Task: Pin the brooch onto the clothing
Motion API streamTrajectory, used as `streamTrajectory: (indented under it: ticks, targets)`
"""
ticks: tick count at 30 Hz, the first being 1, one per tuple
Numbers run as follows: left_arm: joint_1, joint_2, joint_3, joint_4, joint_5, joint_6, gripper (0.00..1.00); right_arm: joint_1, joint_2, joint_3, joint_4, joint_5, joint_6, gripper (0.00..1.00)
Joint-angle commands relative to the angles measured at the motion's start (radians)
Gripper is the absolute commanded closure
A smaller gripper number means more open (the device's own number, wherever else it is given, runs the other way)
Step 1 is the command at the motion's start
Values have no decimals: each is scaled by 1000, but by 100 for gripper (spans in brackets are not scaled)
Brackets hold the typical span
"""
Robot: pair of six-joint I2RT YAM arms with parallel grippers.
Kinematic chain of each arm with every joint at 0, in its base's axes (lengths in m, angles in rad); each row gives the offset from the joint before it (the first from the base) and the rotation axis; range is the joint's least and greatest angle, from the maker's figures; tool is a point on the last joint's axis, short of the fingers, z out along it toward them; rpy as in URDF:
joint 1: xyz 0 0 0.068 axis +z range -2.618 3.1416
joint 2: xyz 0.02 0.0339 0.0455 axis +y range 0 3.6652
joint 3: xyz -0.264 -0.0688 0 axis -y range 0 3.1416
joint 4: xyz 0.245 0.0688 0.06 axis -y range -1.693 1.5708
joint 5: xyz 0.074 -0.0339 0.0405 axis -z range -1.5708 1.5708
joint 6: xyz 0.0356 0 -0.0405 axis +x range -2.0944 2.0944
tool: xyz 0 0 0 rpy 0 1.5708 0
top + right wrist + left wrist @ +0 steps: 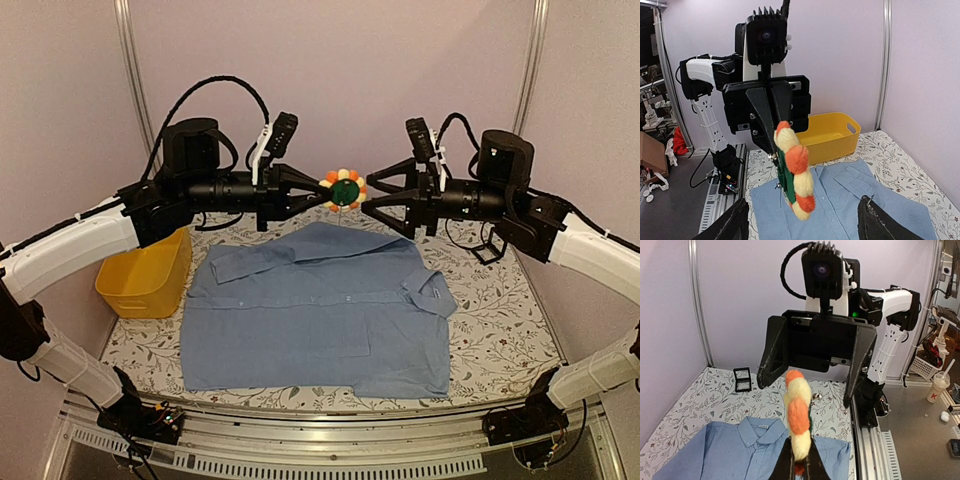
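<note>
Blue shirt (310,315), one; one brooch (343,188) clenched in left fingers (783,465); right fingers (879,221) released.

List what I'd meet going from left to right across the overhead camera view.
yellow basket → left gripper → brooch → right gripper. The shirt spans under the grippers and brooch, so it has no clear place in the order.

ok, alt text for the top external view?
Left gripper holds the flower brooch in mid-air; the open right gripper faces it close by. Below, a blue shirt lies flat on the table, yellow basket beside it.
</note>
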Motion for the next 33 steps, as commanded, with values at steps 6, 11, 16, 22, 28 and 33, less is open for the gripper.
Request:
streamTrajectory:
  ticks: [6,11,16,22,28,33]
  targets:
    - [7,-1,-5,50,37,-21,100,-3,111,87,144,-110,138,48]
    - [6,0,-7,63,37,-22,100,6,139,94,165,-145,140,53]
    - [6,2,-10,60,36,-22,100,16,154,104,172,-158,137,58]
    - [7,7,-9,57,36,-20,100,19,160,108,181,-158,148,65]
    - [6,10,-9,55,36,-21,100,20,159,107,187,-148,155,76]
    - [6,10,-10,54,36,-21,100,20,169,102,183,-158,167,91]
